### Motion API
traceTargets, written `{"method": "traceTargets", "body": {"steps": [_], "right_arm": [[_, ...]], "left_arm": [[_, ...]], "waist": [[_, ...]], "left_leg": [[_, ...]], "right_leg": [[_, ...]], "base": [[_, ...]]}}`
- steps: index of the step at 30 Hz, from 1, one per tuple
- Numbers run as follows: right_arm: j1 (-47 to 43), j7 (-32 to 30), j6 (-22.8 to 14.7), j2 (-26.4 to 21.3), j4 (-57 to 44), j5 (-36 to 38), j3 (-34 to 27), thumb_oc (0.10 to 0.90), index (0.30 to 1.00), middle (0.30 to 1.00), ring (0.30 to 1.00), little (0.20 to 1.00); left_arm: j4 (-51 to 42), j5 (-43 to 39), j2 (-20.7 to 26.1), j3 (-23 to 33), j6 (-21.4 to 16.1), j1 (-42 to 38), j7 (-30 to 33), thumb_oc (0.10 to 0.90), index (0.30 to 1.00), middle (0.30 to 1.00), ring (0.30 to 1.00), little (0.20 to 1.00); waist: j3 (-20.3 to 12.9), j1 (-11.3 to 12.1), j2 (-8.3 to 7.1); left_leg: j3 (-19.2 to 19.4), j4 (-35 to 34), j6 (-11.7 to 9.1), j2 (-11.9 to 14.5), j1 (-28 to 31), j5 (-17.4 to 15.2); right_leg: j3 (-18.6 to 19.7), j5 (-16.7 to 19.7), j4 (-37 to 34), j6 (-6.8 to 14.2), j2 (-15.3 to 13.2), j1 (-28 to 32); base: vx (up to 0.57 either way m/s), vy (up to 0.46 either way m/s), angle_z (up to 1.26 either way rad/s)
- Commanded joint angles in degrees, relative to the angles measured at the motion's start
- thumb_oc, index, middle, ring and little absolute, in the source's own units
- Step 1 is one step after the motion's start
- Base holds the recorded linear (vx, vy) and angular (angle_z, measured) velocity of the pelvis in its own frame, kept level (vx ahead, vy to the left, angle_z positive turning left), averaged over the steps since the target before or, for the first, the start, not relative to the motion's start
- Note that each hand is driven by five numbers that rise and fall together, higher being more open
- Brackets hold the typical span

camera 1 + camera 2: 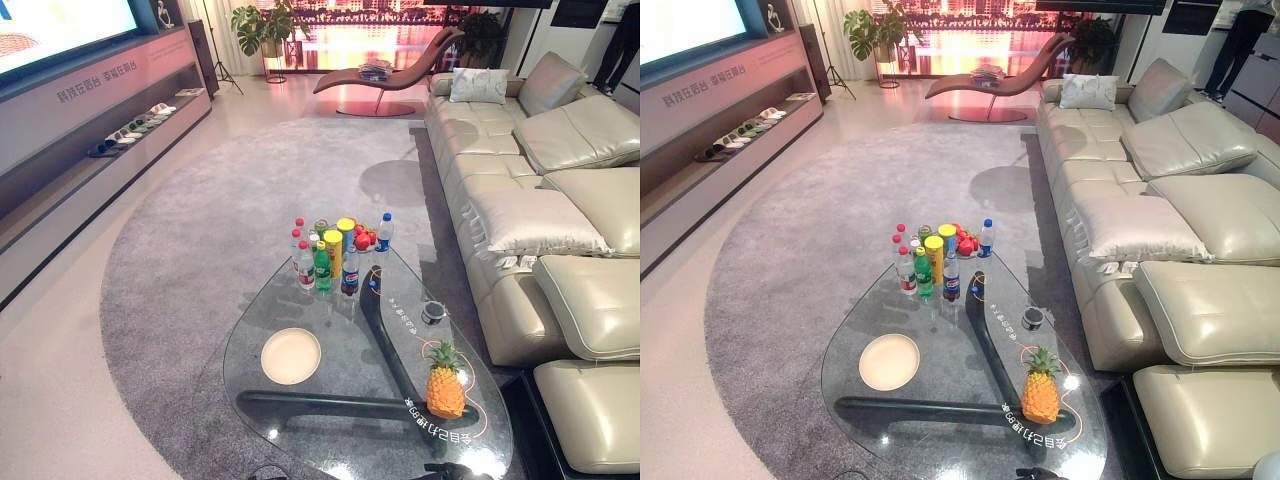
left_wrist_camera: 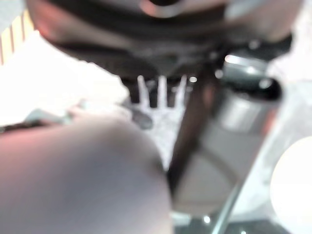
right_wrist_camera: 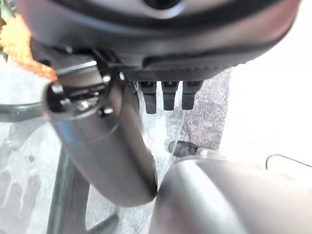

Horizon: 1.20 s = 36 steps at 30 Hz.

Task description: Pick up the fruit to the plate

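Living-room setting: a glass worktop [image 1: 330, 400] of rounded triangular outline stands on a grey round rug [image 1: 200, 230], with a beige leather sofa [image 1: 540, 180] along the robot's right and a long low shelf unit [image 1: 90, 150] along its left.

We note the pineapple [image 1: 445, 385] upright on the worktop, near the right edge and on the near side. The plate [image 1: 290, 355] lies flat to the left of it, well apart, with the dark table base visible through the glass between them. The plate carries nothing. At the far tip of the worktop we see a cluster of bottles and cans [image 1: 330, 255] with some small red fruit [image 1: 364, 238] just behind them; a small dark round item [image 1: 432, 312] sits beyond the pineapple.

Left hand [image 2: 161, 92], in its own wrist view: fingers [image 2: 158, 90] hang straight and relaxed, nothing between them; a pale disc at that view's edge is probably the plate. Right hand [image 3: 165, 92], in its wrist view: fingers [image 3: 168, 97] likewise straight, holding nothing; an orange patch at the corner of that view looks like the pineapple.

Our judgement: the task is not yet begun. No fruit is grasped or on the plate. Remaining: reach, likely with the right hand given the pineapple's side, grasp, carry across, set down on the plate.
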Motion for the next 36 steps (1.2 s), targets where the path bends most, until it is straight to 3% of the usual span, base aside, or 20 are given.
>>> {"method": "traceTargets", "body": {"steps": [1, 9, 17, 21, 30, 36], "right_arm": [[0.66, -3.38, 0.05, -0.94, 3.83, 0.89, 1.23, 0.800, 0.900, 0.900, 0.900, 0.900], [-0.22, -12.57, -4.90, -2.35, -0.73, 5.33, -0.14, 0.800, 0.900, 0.900, 0.900, 0.900], [-0.99, -24.14, -11.31, -3.14, -7.67, 15.47, -3.96, 0.800, 0.900, 0.900, 0.900, 0.900], [-0.89, -29.60, -14.28, -3.56, -15.24, 18.26, -5.43, 0.800, 0.900, 0.900, 0.900, 0.900], [-0.67, -41.08, -17.10, -5.71, -39.10, 19.15, -5.05, 0.800, 0.900, 0.900, 0.900, 0.900], [-1.84, -44.39, -19.96, -7.19, -46.01, 18.33, -6.88, 0.800, 0.900, 0.900, 0.900, 0.900]], "left_arm": [[3.67, 0.41, -0.55, -0.21, 0.15, -2.78, -0.16, 0.800, 0.900, 0.900, 0.900, 0.900], [1.78, -0.32, 0.62, -1.07, -1.57, -3.46, 0.16, 0.800, 0.900, 0.900, 0.900, 0.900], [1.01, -1.40, 1.74, -1.53, -2.52, -3.75, 0.43, 0.800, 0.900, 0.900, 0.900, 0.900], [-0.06, -2.01, 2.33, -1.69, -3.58, -3.31, 0.64, 0.800, 0.900, 0.900, 0.900, 0.900], [-3.26, -3.91, 3.59, -1.28, -3.88, -3.14, 1.93, 0.800, 0.900, 0.900, 0.900, 0.900], [-4.09, -5.94, 3.26, -1.08, -5.19, -3.47, 2.16, 0.800, 0.900, 0.900, 0.900, 0.900]], "waist": [[1.05, -0.18, -2.11], [4.18, 0.28, -3.31], [7.65, 0.41, -4.48], [9.59, 0.35, -4.79], [13.52, -0.58, -5.46], [15.93, -0.81, -4.87]], "left_leg": [[0.46, 0.55, 0.16, -1.18, 0.60, -4.00], [-0.02, 3.80, 0.63, -1.34, -3.09, -4.28], [-0.44, 6.48, 1.08, -1.45, -6.37, -4.59], [-0.77, 7.61, 1.17, -1.61, -7.84, -4.69], [-0.54, 11.01, 1.27, -2.35, -12.28, -5.08], [-0.46, 13.58, 1.64, -3.20, -15.21, -5.47]], "right_leg": [[-0.23, 1.13, 0.91, 3.83, -3.00, -0.83], [0.77, 1.13, 3.26, 3.30, -2.53, -4.13], [1.66, 0.98, 5.87, 2.76, -1.75, -7.28], [1.93, 0.94, 6.70, 2.54, -1.48, -8.33], [2.16, 0.82, 8.41, 2.15, -1.35, -11.43], [1.86, 0.18, 10.31, 1.87, -1.61, -13.62]], "base": [[0.00, 0.000, 0.00], [-0.06, -0.046, -0.08], [-0.05, -0.058, -0.01], [-0.04, -0.032, 0.02], [-0.03, -0.009, 0.01], [-0.03, 0.042, 0.01]]}}
